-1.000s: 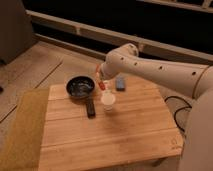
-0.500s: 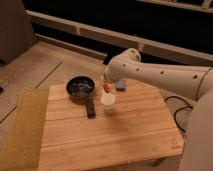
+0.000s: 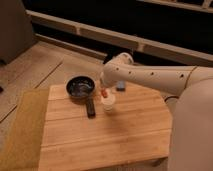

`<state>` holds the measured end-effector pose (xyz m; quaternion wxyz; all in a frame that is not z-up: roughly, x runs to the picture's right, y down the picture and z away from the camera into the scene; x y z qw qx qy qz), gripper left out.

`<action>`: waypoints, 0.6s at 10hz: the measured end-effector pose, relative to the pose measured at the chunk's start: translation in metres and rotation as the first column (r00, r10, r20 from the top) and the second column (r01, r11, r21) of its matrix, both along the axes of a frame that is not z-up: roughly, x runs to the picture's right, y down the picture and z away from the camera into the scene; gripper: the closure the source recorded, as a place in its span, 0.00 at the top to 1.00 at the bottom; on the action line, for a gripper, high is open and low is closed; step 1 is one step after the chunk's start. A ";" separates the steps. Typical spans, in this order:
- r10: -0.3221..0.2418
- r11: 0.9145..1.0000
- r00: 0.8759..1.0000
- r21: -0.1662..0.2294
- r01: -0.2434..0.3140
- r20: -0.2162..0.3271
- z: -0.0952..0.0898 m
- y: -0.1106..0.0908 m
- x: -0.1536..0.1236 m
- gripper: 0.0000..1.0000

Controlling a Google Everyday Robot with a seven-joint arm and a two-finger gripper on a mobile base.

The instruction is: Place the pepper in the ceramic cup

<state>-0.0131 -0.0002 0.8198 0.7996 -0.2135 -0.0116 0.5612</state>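
The pepper point(image 3: 104, 93) is a small red-orange piece held at the tip of my gripper point(image 3: 103, 90). It hangs just above the rim of the small white ceramic cup point(image 3: 108, 104), on the cup's left side. The cup stands upright on the wooden table point(image 3: 115, 135). My white arm reaches in from the right and bends down over the cup. The gripper is shut on the pepper.
A black round pan point(image 3: 80, 86) with a dark handle point(image 3: 90, 107) lies left of the cup. A small blue-grey block point(image 3: 121, 87) lies behind the cup, partly hidden by the arm. A yellowish mat point(image 3: 22, 130) borders the table's left edge.
The gripper has come down with the pepper from higher up to just over the cup. The cup, pan and block have not moved.
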 end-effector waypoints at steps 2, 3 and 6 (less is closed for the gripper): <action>0.008 1.000 1.000 -0.030 -0.008 -0.020 0.007 0.005 0.004 0.00; 0.008 0.999 1.000 -0.039 -0.009 -0.030 0.010 0.006 0.006 0.00; 0.002 0.998 0.999 -0.056 -0.005 -0.044 0.015 0.008 0.008 0.00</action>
